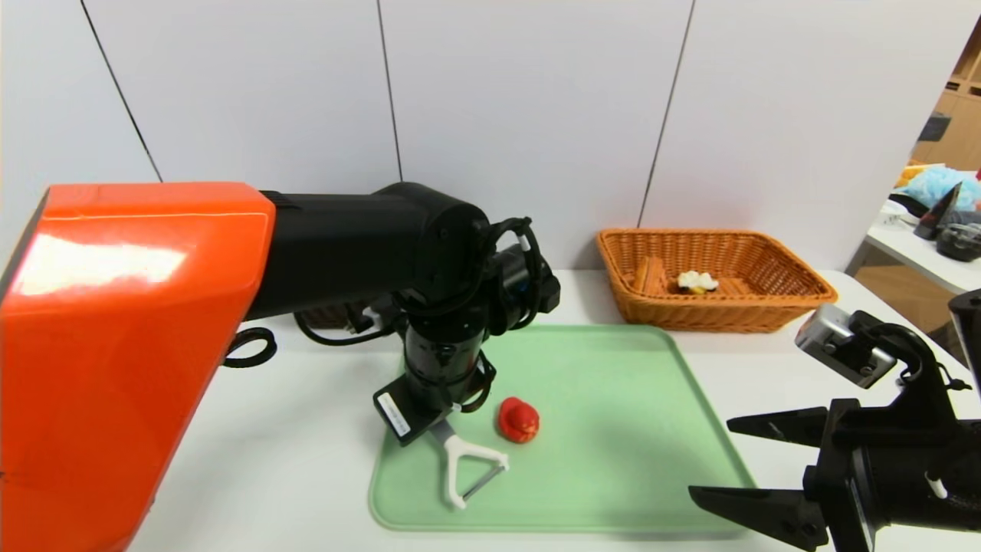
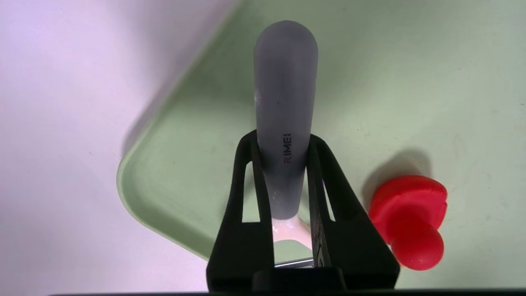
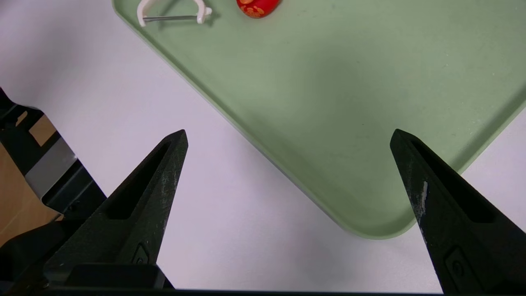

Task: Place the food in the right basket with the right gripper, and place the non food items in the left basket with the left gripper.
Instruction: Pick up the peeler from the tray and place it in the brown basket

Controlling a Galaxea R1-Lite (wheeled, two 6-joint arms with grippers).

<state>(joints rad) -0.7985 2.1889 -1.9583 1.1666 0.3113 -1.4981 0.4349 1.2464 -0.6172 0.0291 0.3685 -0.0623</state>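
My left gripper (image 1: 437, 418) is shut on the peeler's grey handle (image 2: 285, 82), low over the left side of the green tray (image 1: 613, 475). The peeler's white Y-shaped head (image 1: 474, 466) points toward the tray's near edge. Just right of the peeler, the small red toy (image 1: 519, 420) sits on the tray, a short way from the fingers (image 2: 337, 193). The food, an orange-brown piece and a separate small white-and-yellow one, lies in the orange-tan right basket (image 1: 766, 307) at the back right. My right gripper (image 1: 713, 458) stands open and empty past the tray's near right corner. The left basket is almost wholly hidden behind my left arm.
The tray (image 3: 349, 102) lies on a white table (image 1: 291, 460) against a white panelled wall. In the right wrist view the table's edge and a dark frame (image 3: 61, 181) show beside the right gripper (image 3: 288, 132). Another table with clutter (image 1: 943, 222) stands far right.
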